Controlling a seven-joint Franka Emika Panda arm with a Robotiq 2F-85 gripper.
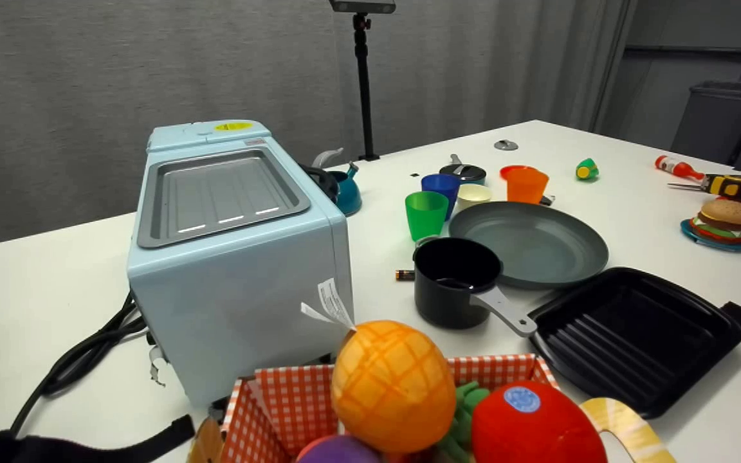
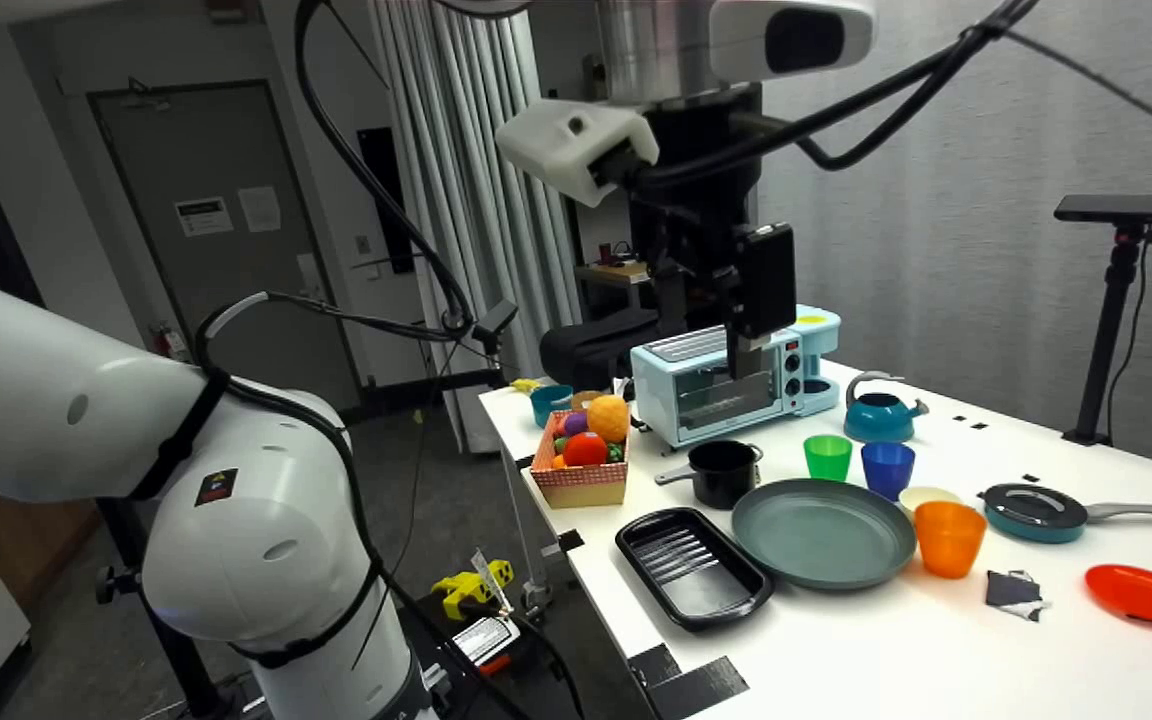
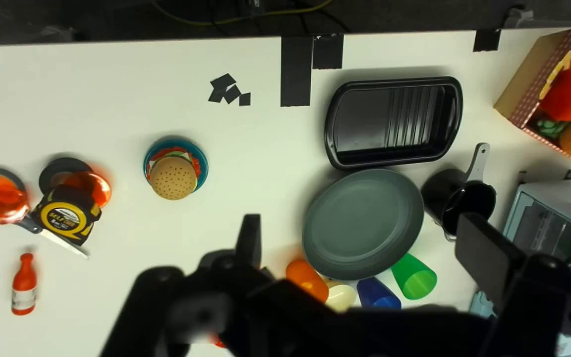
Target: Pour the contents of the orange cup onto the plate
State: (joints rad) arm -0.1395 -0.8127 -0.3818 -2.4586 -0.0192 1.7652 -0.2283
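- Far left of the claw [image 3: 365, 238] in the wrist view: a tape measure [image 3: 65, 214], then a toy burger [image 3: 173, 174].
- Closer in on the left: a bare stretch of bench [image 3: 260, 163], probably the best room for coming down.
- Well below the claw, inside the span of the jaws but off their midline toward the left-hand one: the orange cup [image 3: 308, 280]. Upright in both exterior views, long axis vertical, so roughly in line with the downward-hanging claw. Impossible to see the contents.
- Just right of it: a pale yellow cup [image 3: 341, 297], likely to crowd the right-hand jaw.
- At the claw itself: spread wide, gripping nothing. Likely to need a long drop plus a sideways correction.
- Below, under the midline: the plate [image 3: 363, 223], just beside the orange cup; touching or not, hard to tell. Seemingly only a short tip rightward for the pour.
- Right of the midline: a blue cup [image 3: 377, 293], a black pan [image 3: 365, 116] ahead toward the bench edge, and a green cup [image 3: 414, 277].
- Far right: a black pot [image 3: 441, 186], then a light-blue oven [image 3: 558, 225], best avoided.
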